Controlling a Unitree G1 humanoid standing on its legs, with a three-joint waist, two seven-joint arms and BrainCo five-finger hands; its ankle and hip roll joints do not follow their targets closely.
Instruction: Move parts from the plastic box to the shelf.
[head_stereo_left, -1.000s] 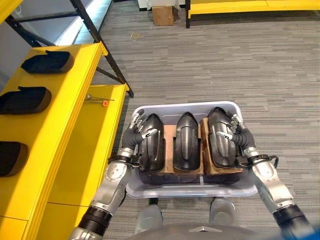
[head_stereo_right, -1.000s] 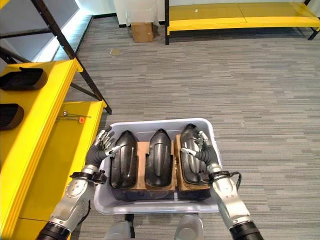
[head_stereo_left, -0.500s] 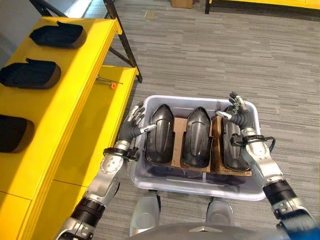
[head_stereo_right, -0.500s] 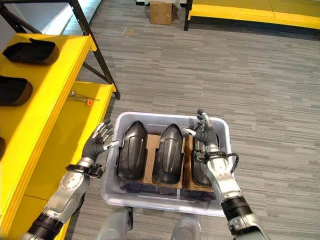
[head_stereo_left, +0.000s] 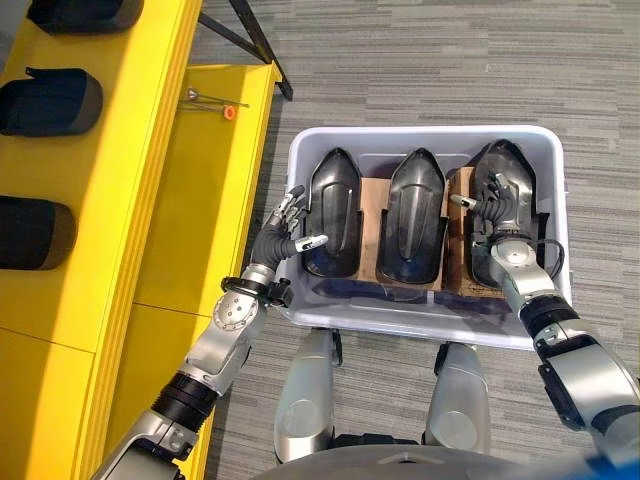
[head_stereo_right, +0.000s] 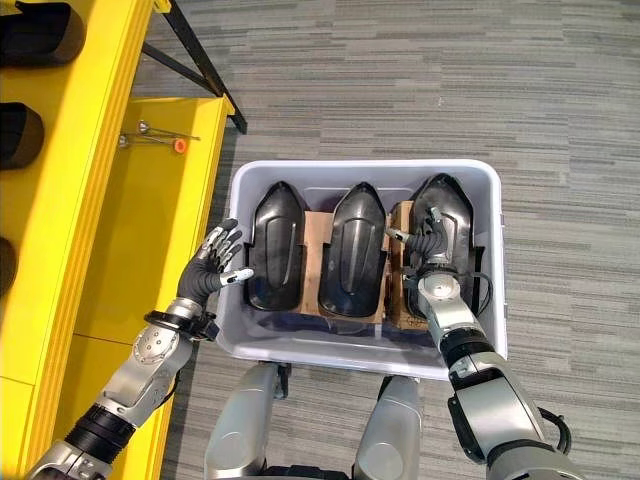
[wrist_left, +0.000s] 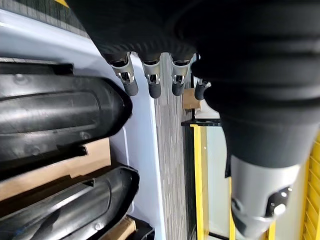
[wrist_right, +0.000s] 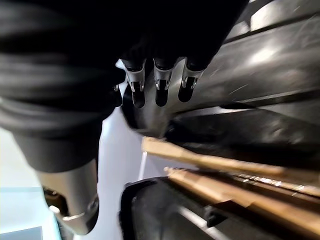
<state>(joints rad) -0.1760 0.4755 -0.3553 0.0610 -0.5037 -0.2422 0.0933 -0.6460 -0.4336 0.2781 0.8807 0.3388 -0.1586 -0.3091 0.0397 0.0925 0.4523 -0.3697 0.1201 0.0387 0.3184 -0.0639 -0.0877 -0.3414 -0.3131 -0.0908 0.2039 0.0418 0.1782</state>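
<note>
silver left hand (head_stereo_left: 285, 232) fingers spread at the plastic box (head_stereo_left: 425, 138) rim, right hand (head_stereo_left: 492, 203) relaxed over the rightmost black part (head_stereo_left: 507, 172)

Yellow shelf (head_stereo_left: 150, 200) holds three black parts (head_stereo_left: 50, 100); lower tier, an orange-tipped tool (head_stereo_left: 215, 100)

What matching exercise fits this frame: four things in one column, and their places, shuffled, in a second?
Things:
1. left hand
2. right hand
3. cardboard dividers
4. black parts on the shelf

Places:
A. upright between the black parts in the plastic box
B. on the yellow shelf's upper level, at the robot's left
C. over the rightmost part inside the box
D. at the box's left wall, beside the leftmost part, fingers spread

Pairs: 1-D, 2-C, 3-A, 4-B
</note>
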